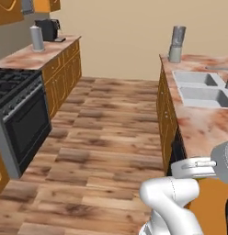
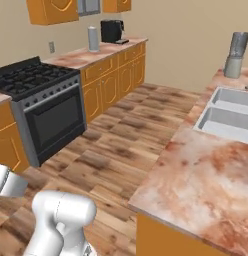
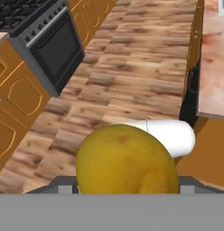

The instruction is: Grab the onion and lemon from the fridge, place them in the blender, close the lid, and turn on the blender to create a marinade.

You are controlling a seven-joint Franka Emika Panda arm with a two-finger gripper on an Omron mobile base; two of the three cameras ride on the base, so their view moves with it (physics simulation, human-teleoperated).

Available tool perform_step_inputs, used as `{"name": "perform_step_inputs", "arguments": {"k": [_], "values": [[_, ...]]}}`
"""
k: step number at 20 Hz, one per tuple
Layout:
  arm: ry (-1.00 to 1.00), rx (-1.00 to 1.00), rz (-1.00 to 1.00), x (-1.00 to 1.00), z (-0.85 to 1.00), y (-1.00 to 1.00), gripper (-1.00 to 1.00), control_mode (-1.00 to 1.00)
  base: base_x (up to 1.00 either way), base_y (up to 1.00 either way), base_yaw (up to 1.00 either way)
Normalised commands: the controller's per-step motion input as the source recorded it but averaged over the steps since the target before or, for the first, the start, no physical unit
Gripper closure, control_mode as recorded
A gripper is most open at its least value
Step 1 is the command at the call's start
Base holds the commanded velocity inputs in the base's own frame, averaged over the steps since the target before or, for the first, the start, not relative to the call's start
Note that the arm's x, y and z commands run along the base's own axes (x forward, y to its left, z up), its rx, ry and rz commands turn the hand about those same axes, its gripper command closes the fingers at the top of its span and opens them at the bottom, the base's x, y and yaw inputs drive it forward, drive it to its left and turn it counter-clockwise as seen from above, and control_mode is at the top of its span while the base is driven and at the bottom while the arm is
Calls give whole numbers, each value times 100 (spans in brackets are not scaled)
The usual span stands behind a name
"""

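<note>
A: Fingers, state? Lemon position?

B: Lemon (image 3: 127,160) sits right between the gripper (image 3: 125,188) fingers, clamped on both sides. Smooth rounded yellow skin, faint brownish mottling.

A: Ground past the fingers?

B: Wood-plank floor (image 3: 132,67), brown, streaky grain, running away from the tips. To one side of the fingers, orange cabinets (image 3: 19,103), then a dark oven (image 3: 55,49) with a grey frame and a black burner grate.

A: Other side?

B: Counter (image 2: 206,170), mottled pink-orange stone. Further along it a pale grey double sink (image 2: 231,117).

A: Farthest?

B: Blender (image 2: 236,54), translucent grey jar on a tapered base, at the counter's far end by the beige wall.
</note>
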Motion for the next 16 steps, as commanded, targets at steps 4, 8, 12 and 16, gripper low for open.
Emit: {"name": "perform_step_inputs", "arguments": {"k": [4, 8, 12, 16], "values": [[0, 0, 0, 0, 0, 0, 100, 100, 80, 99, -37], [0, 0, 0, 0, 0, 0, 100, 100, 83, 94, -40], [0, 0, 0, 0, 0, 0, 100, 100, 92, 76, -45], [0, 0, 0, 0, 0, 0, 100, 100, 97, 56, -47]]}}
